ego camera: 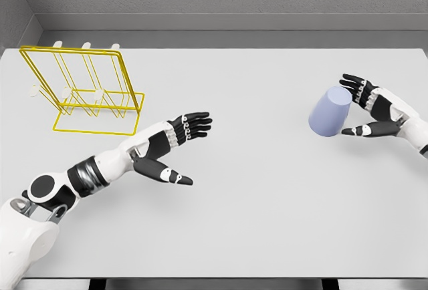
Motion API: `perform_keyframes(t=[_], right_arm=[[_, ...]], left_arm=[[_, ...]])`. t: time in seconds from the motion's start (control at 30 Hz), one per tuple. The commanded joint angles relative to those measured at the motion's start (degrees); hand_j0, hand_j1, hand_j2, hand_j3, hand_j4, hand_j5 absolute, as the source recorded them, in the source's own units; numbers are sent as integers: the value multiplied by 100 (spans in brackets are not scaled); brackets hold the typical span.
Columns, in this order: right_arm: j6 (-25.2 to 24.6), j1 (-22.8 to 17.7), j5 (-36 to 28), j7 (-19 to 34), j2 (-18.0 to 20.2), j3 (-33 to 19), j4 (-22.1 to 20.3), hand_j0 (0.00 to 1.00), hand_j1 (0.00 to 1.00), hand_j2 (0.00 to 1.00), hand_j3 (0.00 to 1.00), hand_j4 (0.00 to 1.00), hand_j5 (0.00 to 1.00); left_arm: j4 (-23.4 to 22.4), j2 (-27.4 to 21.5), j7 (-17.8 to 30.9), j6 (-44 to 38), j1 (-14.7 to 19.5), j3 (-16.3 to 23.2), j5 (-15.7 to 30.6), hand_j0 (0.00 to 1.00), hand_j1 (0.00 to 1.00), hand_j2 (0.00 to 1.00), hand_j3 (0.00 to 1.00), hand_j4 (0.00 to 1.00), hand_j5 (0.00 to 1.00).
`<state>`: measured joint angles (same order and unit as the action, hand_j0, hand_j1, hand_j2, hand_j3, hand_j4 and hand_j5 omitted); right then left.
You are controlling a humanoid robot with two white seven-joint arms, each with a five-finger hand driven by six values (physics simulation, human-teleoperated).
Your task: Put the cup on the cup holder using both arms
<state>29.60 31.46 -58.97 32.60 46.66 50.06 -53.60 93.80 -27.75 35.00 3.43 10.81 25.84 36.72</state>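
A pale lavender cup stands upside down on the white table at the right. My right hand sits just right of it, fingers spread above and thumb below, close to the cup's wide end but not closed on it. The yellow wire cup holder with white-tipped pegs stands at the far left. My left hand hovers over the table's middle left, below and right of the holder, fingers extended and thumb splayed, holding nothing.
Grey walls close off the back and left of the table. The table's front edge runs along the bottom of the view. Bare tabletop lies between the two hands.
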Motion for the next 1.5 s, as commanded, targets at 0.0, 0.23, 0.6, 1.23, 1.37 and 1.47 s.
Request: perform_keyframes(t=[0.0,0.23,0.6,1.23,1.37,1.47], right_arm=[[-25,0,-36,1,-25,-13,-10,100,100,100,100,100,100],[-33,0,-27,1,-148,31,-19,100,100,100,100,100,100],[-148,0,-27,80,-218,39,-36,99,99,99,99,99,99],[-174,44,17,80,-218,13,-80,72,72,72,72,72,72],[-165,132,26,80,-218,4,-168,72,72,72,72,72,72],[-165,211,34,80,-201,-5,-282,70,70,70,70,70,70]], left_arm=[[7,-3,0,0,0,0,37,100,100,100,100,100,100],[7,-12,0,0,0,0,37,100,100,100,100,100,100],[15,-12,0,0,-9,0,37,100,100,100,100,100,100],[7,-12,0,0,-18,-9,46,100,100,100,100,100,100],[15,-12,0,0,-18,-9,38,100,100,100,100,100,100],[15,-12,0,0,-18,-9,37,100,100,100,100,100,100]])
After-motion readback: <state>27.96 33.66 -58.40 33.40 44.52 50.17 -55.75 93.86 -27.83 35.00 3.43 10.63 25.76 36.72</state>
